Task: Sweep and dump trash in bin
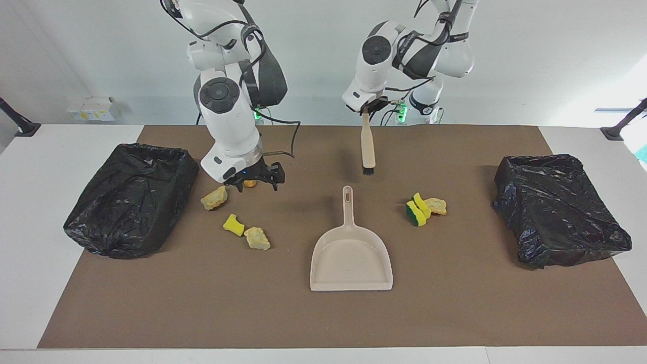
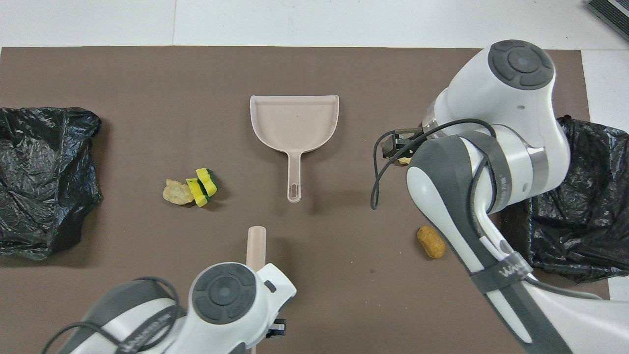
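Table first: we see it white, with a wide brown mat laid over it. Two bins lined with crumpled black plastic bags sit on the mat, one at the right arm's end and one at the left arm's end. Between them lies a beige plastic dustpan, its handle pointing toward the robots. We see the left gripper up in the air with its fingers pinching the handle of a beige hand brush, which hangs bristles-down over the mat. The right gripper hovers well above the trash near its bin, fingers spread wide and holding nothing. Of the trash, two tan chunks, a yellow sponge piece and a brown nugget lie there. A yellow-green sponge with another tan chunk touching it lies near the other bin.
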You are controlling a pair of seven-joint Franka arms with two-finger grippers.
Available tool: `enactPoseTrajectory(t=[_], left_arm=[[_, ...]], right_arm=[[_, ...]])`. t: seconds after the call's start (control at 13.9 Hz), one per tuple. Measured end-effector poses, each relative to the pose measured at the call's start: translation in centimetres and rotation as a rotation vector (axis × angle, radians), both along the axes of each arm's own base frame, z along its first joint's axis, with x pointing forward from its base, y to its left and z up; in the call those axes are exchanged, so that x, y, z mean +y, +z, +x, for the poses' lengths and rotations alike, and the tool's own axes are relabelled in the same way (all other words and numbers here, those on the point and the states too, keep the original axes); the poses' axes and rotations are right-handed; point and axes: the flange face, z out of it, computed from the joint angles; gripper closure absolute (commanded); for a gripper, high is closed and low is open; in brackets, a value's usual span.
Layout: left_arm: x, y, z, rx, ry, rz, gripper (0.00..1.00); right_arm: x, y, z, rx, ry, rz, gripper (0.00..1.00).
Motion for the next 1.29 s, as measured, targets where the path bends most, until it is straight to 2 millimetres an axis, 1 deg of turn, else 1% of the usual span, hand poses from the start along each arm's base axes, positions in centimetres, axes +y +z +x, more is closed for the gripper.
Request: enactPoseTrajectory(t=[0.14,0.22,0.29,0.36,0.57,0.65,0.72,0.79,0.86,1.01,1.15,1.29], left_arm=[[5.5,3.0,2.1,-0.003,0.018,-0.016,1.0],[8.1,4.1,3.4,-0.021,0.039,-0.019,1.0],[10.3,4.8,4.8,-0.043,0.053,-0.018,1.0],[12.3,5.1,6.1,-0.061,0.058,-0.007,1.0],[17.7,5.1,10.1,-0.09,0.096,-0.006,1.0],[19.4,4.9,11.5,-0.1,0.107,-0.008,1.0],[20.7,4.9,12.7,-0.117,0.098,-0.014,1.0],[21.7,4.8,13.7,-0.143,0.092,-0.021,1.0],[22.9,4.7,14.7,-0.168,0.091,-0.028,1.0],[24.8,4.5,15.6,-0.191,0.079,-0.041,1.0],[25.6,4.4,15.8,-0.196,0.077,-0.043,1.0],[25.8,4.4,15.8,-0.196,0.073,-0.043,1.0]], right_arm=[[2.5,-1.0,0.0,-0.018,-0.034,0.01,0.0],[4.4,-1.6,-0.2,-0.029,-0.048,0.013,0.0],[6.4,-2.3,-0.6,-0.034,-0.061,0.015,0.0],[8.7,-3.3,-1.1,-0.041,-0.076,0.017,0.0],[14.9,-6.6,-2.5,-0.067,-0.123,0.033,0.0],[16.8,-7.7,-3.0,-0.073,-0.136,0.039,0.0],[18.4,-8.6,-3.2,-0.075,-0.144,0.041,0.0],[19.4,-9.2,-3.2,-0.081,-0.144,0.043,0.0],[20.0,-9.6,-2.9,-0.09,-0.139,0.048,0.0],[20.6,-9.8,-2.6,-0.109,-0.136,0.061,0.16],[20.8,-9.6,-2.6,-0.117,-0.133,0.064,0.16],[20.8,-9.7,-2.6,-0.126,-0.123,0.052,0.17]])
